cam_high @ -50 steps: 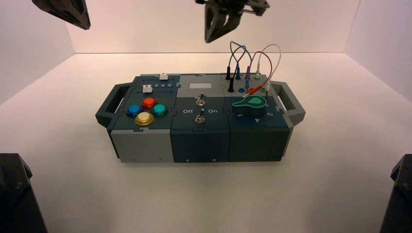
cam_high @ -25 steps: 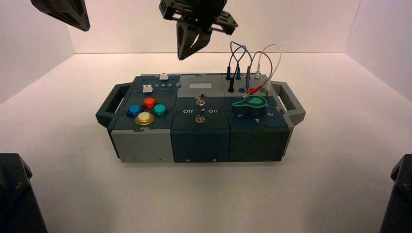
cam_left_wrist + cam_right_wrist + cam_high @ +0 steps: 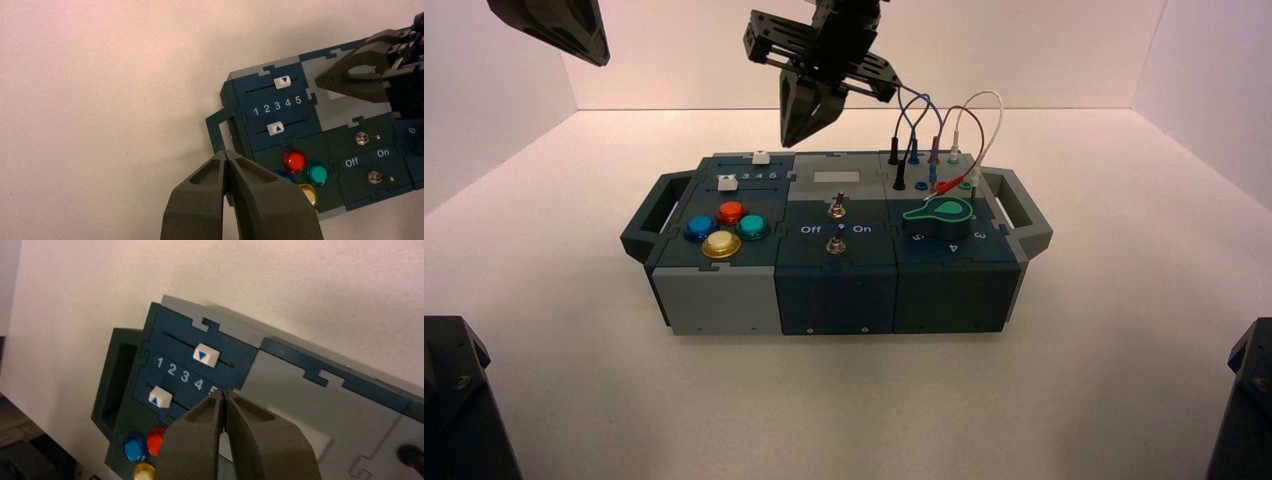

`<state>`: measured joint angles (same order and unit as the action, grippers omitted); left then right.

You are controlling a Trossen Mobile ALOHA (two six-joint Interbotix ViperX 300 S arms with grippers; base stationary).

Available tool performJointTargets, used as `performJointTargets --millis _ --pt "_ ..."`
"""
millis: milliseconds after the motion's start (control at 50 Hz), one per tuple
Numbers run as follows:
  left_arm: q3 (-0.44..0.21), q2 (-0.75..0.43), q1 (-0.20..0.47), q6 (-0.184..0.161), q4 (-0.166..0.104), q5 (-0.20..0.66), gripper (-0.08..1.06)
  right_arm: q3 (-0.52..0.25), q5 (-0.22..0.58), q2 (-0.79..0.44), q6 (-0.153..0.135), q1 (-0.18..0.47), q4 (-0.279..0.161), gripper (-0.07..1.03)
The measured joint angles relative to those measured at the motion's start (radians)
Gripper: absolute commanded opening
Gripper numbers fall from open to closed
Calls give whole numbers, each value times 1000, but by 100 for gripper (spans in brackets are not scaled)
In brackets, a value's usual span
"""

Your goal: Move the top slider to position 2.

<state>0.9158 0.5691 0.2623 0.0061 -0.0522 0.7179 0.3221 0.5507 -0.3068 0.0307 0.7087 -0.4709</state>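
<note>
The top slider (image 3: 760, 157) is a small white knob at the back left of the box (image 3: 834, 290). In the right wrist view the top slider (image 3: 206, 355) bears a blue triangle and stands near the numerals 3 and 4; it also shows in the left wrist view (image 3: 283, 82). My right gripper (image 3: 795, 141) is shut and empty, and hovers above the box's back edge, just right of that slider. Its tip (image 3: 224, 394) is over the grey panel by the numeral 5. My left gripper (image 3: 554, 25) is parked high at the far left, shut (image 3: 227, 152).
The lower slider (image 3: 160, 397) sits just in front of the numerals. Coloured buttons (image 3: 724, 228), two toggle switches (image 3: 835, 225), a green knob (image 3: 939, 213) and plugged wires (image 3: 934, 130) fill the box's top. Handles (image 3: 652, 215) stick out at both ends.
My right gripper has moved left and down, from above the box's wires to just above the back edge near the top slider. The left arm has not moved.
</note>
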Motion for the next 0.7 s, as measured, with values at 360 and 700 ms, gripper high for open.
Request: performJointTargets --millis 360,700 --pt "-2 -2 -2 2 0 0 -3 -52 2 -57 23 0 0 -2" --pt "0 -3 0 0 -2 5 -3 -80 5 -98 23 -2 3 -2"
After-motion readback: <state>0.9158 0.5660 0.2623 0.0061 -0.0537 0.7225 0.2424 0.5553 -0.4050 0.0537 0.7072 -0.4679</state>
